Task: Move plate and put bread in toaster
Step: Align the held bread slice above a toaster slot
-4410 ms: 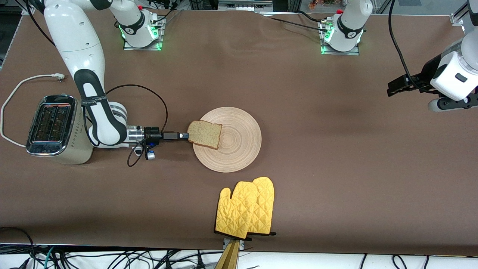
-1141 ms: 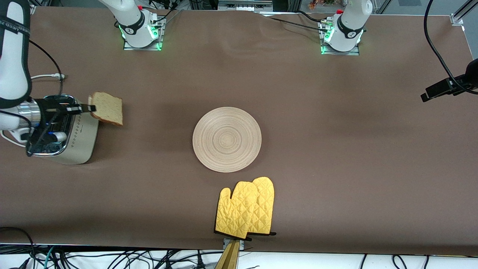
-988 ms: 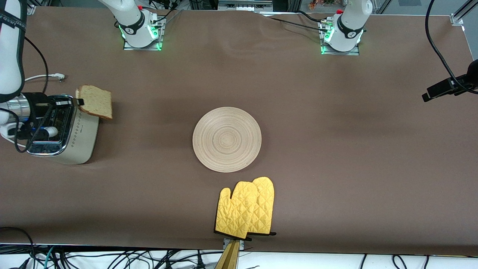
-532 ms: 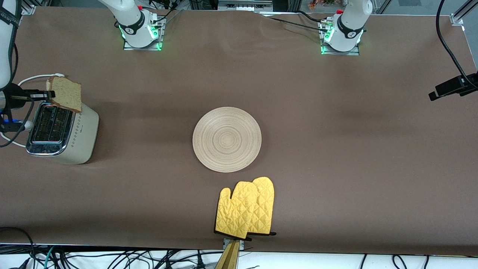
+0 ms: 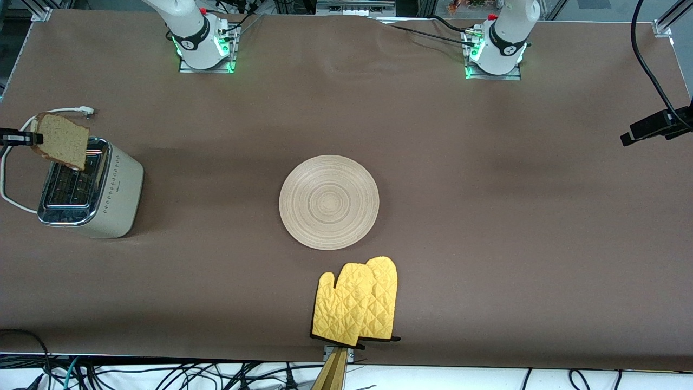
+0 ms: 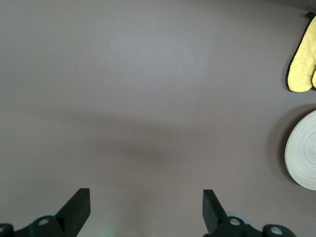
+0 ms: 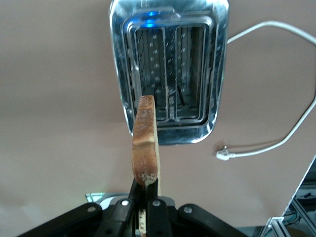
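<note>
My right gripper is shut on the bread, a brown speckled slice held on edge in the air over the toaster. In the right wrist view the bread hangs edge-on above the toaster's chrome top, near one of its two open slots, with my right gripper clamped on its crust. The plate, round pale wood with ring grooves, lies bare at the table's middle. My left gripper is open and empty over the left arm's end of the table; its fingers stand wide apart.
A pair of yellow oven mitts lies nearer the front camera than the plate, at the table's front edge. The toaster's white cord loops beside the toaster toward the table's end. The plate's rim and a mitt show in the left wrist view.
My right gripper lifted the bread off the plate and carried it to the right arm's end of the table, turning it on edge over the toaster. The left arm drew back slightly.
</note>
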